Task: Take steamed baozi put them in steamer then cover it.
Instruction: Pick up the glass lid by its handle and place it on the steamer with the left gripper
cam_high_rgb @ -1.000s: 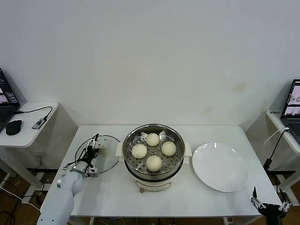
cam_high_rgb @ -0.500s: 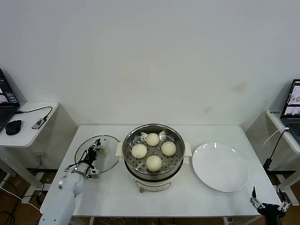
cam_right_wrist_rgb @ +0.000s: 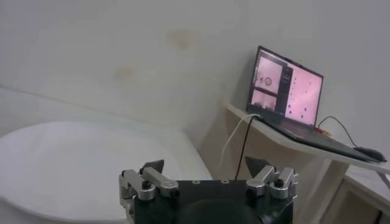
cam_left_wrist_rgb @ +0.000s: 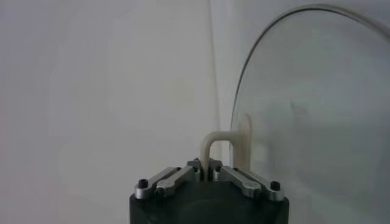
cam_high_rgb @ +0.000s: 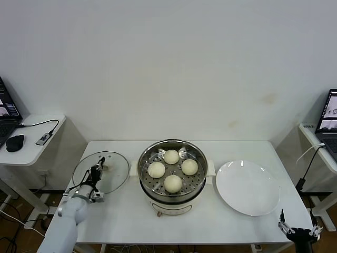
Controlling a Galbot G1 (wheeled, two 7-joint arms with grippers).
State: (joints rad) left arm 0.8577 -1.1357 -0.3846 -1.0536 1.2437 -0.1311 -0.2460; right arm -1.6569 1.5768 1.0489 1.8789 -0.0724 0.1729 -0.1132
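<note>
Glass cover (cam_high_rgb: 101, 171) is tilting up left of the steamer (cam_high_rgb: 172, 176), left gripper (cam_high_rgb: 98, 172) clamping its handle (cam_left_wrist_rgb: 224, 149). Four baozi (cam_high_rgb: 172, 183) are sitting inside the steamer. Right gripper (cam_high_rgb: 298, 231) is idling spread apart, front-right of it.

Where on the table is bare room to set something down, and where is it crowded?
Bare tabletop runs along the near edge, from below the cover held by the left gripper to in front of the plate. The plate itself holds nothing. Crowded: the steamer, filled by four baozi. The right gripper hangs off the near right corner.
</note>
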